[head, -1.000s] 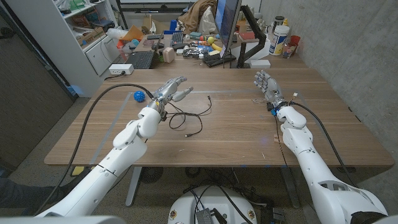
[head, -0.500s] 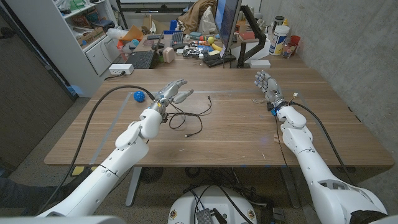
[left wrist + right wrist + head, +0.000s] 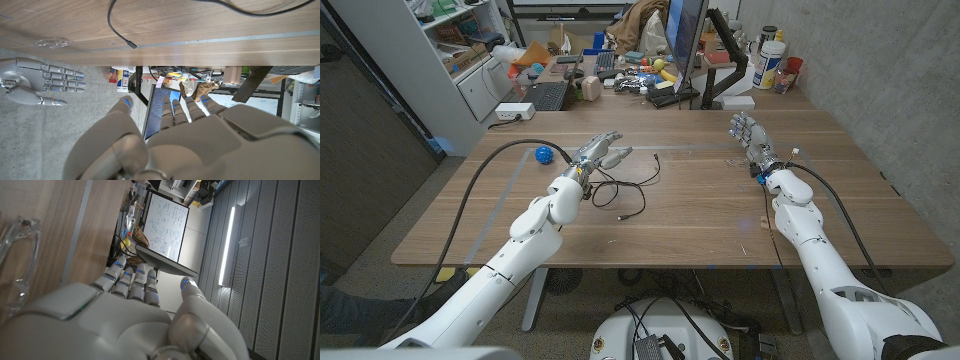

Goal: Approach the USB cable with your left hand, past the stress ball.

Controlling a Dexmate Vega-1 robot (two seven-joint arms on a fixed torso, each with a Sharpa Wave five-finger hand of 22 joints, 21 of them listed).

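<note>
Left hand point(image 3: 599, 153) lowered over thin black looped USB cable point(image 3: 620, 188)

My fingers point(image 3: 611, 152) are grey with little blue tips. My arms are white. The table point(image 3: 700, 215) is brown wood with stripes in it. The USB cable point(image 3: 625, 190) is black. The stress ball point(image 3: 544, 155) is bright blue.

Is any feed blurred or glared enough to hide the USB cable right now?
Head view: sharp, evenly lit; the USB cable reads clearly beside the left hand. Left wrist view: cable crisp, the hand's own back soft up close. Right wrist view: a bright light strip, no cable.
</note>
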